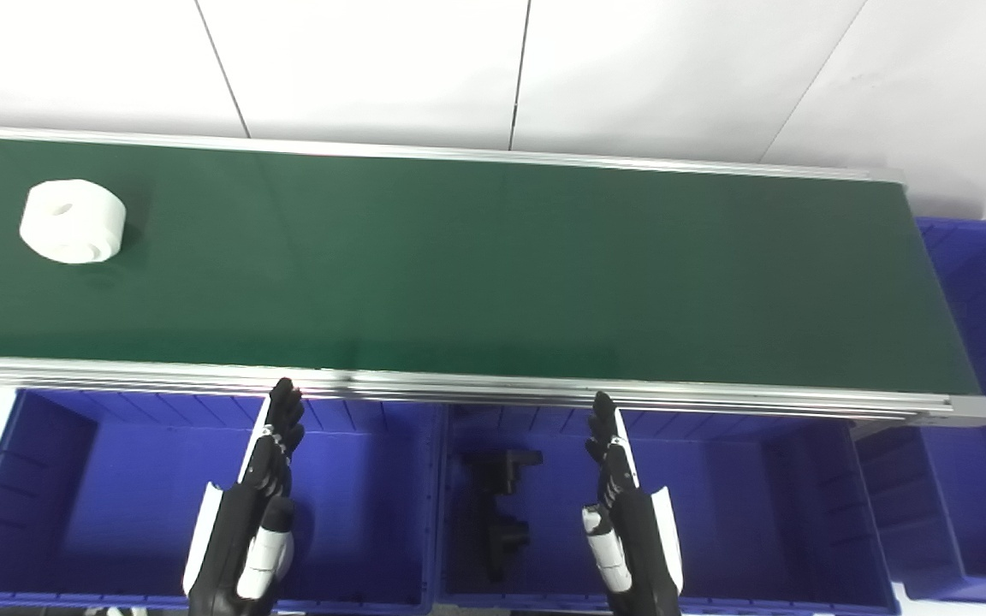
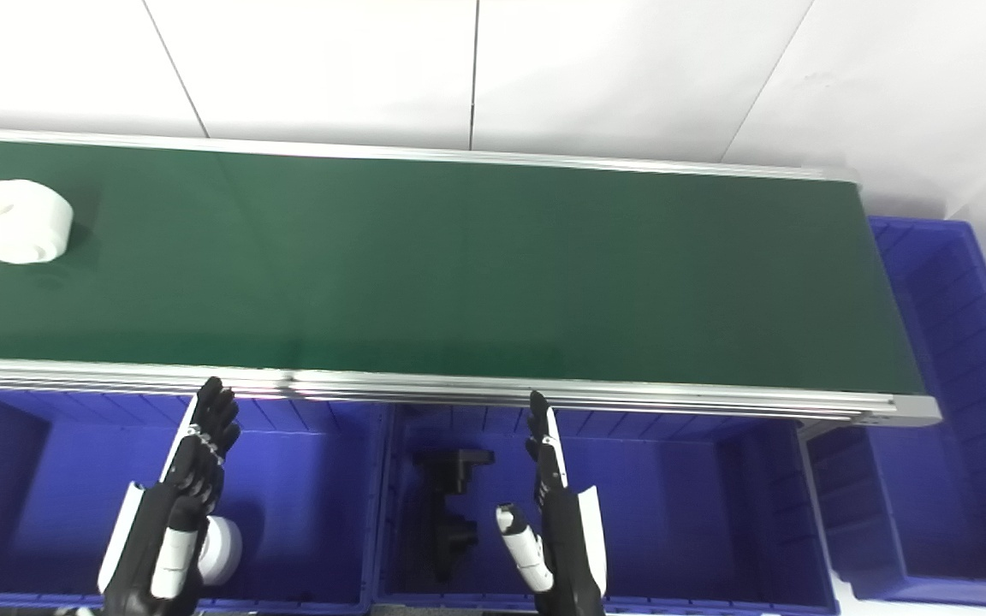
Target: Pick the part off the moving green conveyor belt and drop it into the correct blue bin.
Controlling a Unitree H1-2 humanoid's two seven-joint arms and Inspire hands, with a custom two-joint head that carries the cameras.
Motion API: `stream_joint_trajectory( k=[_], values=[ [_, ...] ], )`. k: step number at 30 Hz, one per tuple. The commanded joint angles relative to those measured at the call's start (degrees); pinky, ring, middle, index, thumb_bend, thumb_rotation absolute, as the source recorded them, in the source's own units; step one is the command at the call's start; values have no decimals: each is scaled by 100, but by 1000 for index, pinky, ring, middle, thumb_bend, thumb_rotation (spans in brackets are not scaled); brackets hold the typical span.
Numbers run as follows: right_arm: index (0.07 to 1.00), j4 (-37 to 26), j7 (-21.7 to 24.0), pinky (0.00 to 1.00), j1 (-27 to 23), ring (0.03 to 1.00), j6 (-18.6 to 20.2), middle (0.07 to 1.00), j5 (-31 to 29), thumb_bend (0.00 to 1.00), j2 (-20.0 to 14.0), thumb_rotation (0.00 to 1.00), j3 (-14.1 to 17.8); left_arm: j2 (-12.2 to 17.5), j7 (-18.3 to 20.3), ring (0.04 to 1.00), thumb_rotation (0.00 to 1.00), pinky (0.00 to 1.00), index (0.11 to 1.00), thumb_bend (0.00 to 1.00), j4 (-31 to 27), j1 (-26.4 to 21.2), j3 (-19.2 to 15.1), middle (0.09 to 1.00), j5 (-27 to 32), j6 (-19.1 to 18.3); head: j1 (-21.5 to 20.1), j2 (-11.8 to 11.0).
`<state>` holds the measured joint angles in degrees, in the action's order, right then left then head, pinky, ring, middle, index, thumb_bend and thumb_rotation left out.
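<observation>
Where left-eye robot hand [image 1: 249, 513] hides it, white part [image 2: 221, 549].

At your nine o'clock, the white cylindrical plastic-looking part [image 1: 73, 221] has a smooth, matt skin with no shine. It sits on the dark green conveyor belt [image 1: 493, 274], a smooth, faintly satin sheet that looks like rubbery fabric. You see brushed silver metal rails [image 1: 544, 392] edging the belt, catching bright highlights. At six o'clock, the blue moulded plastic bins [image 1: 74, 479] show ribbed walls with a slight sheen. The black angular part [image 1: 497, 500] in the middle bin looks dull and matt. Both hands, left [image 1: 249, 522] and right [image 1: 630, 522], wear glossy black and white hard shells.
</observation>
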<state>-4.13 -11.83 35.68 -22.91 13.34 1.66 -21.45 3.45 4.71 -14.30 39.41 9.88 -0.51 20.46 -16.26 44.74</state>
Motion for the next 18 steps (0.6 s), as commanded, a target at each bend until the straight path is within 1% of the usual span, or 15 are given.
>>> stream_joint_trajectory(
  k=[1, 2, 3, 4, 6, 7, 8, 9, 10, 11, 12, 14, 15, 17, 18],
  values=[
    [1000, -11, 1, 971, -30, 993, -383, 1000, -35, 820, 366, 973, -224, -8, -2, 1000, 947, 1000, 1000, 793, -37, 11, 20, 1000, -120, 283, 170, -83],
    [1000, 5, 0, 972, -35, 994, -388, 1000, -64, 820, 327, 973, -220, -38, -18, 1000, 948, 1000, 1000, 794, 11, 16, 36, 1000, -167, 322, 426, -192],
    [1000, 15, -2, 975, -40, 996, -391, 1000, -75, 814, 293, 974, -224, -63, -34, 1000, 949, 1000, 1000, 797, 51, 18, 44, 1000, -207, 356, 426, -192],
    [1000, 28, -6, 982, -48, 999, -395, 1000, -95, 804, 258, 977, -223, -89, -50, 1000, 948, 1000, 1000, 790, 96, 19, 55, 1000, -244, 393, 573, -251],
    [1000, 55, 46, 992, -69, 1000, -399, 1000, -198, 796, 125, 980, -210, -184, -173, 996, 952, 1000, 1000, 775, 277, 5, 74, 1000, -499, 562, 1062, -469],
    [1000, 62, 91, 998, -76, 1000, -397, 1000, -252, 798, 74, 989, -195, -221, -226, 988, 946, 1000, 1000, 765, 342, -2, 89, 1000, -597, 610, 1062, -469],
    [1000, 82, 125, 1000, -91, 1000, -398, 1000, -327, 803, 10, 994, -179, -261, -283, 978, 934, 988, 1000, 772, 408, -12, 126, 1000, -684, 636, 1296, -630],
    [1000, 97, 155, 1000, -100, 1000, -399, 1000, -412, 803, -29, 995, -167, -290, -303, 978, 931, 985, 1000, 782, 438, -17, 155, 1000, -711, 635, 1332, -660],
    [1000, 135, 188, 1000, -116, 1000, -400, 1000, -501, 802, -75, 995, -148, -322, -335, 977, 923, 980, 1000, 799, 491, -28, 194, 1000, -750, 636, 1525, -850],
    [1000, 162, 213, 1000, -126, 1000, -401, 1000, -564, 803, -105, 998, -135, -339, -363, 974, 916, 974, 1000, 815, 527, -37, 224, 1000, -777, 637, 1525, -850],
    [1000, 212, 260, 1000, -146, 1000, -401, 1000, -686, 803, -140, 999, -116, -364, -387, 973, 912, 971, 1000, 822, 592, -55, 268, 1000, -789, 638, 1694, -1056],
    [1000, 298, 361, 1000, -181, 1000, -402, 1000, -888, 797, -195, 994, -78, -378, -467, 969, 908, 953, 1000, 815, 706, -97, 350, 1000, -835, 643, 1764, -1165],
    [1000, 352, 397, 1000, -204, 1000, -402, 1000, -958, 793, -222, 998, -52, -386, -524, 966, 918, 955, 1000, 798, 768, -124, 397, 1000, -861, 645, 1830, -1281],
    [1000, 443, 444, 1000, -250, 1000, -402, 1000, -1022, 779, -269, 1000, -7, -396, -692, 954, 928, 948, 1000, 786, 860, -168, 480, 1000, -978, 645, 1886, -1395],
    [1000, 474, 463, 1000, -266, 1000, -402, 1000, -1041, 770, -284, 1000, 10, -394, -758, 947, 934, 942, 1000, 785, 893, -185, 516, 999, -1014, 645, 1886, -1395]
  ],
)
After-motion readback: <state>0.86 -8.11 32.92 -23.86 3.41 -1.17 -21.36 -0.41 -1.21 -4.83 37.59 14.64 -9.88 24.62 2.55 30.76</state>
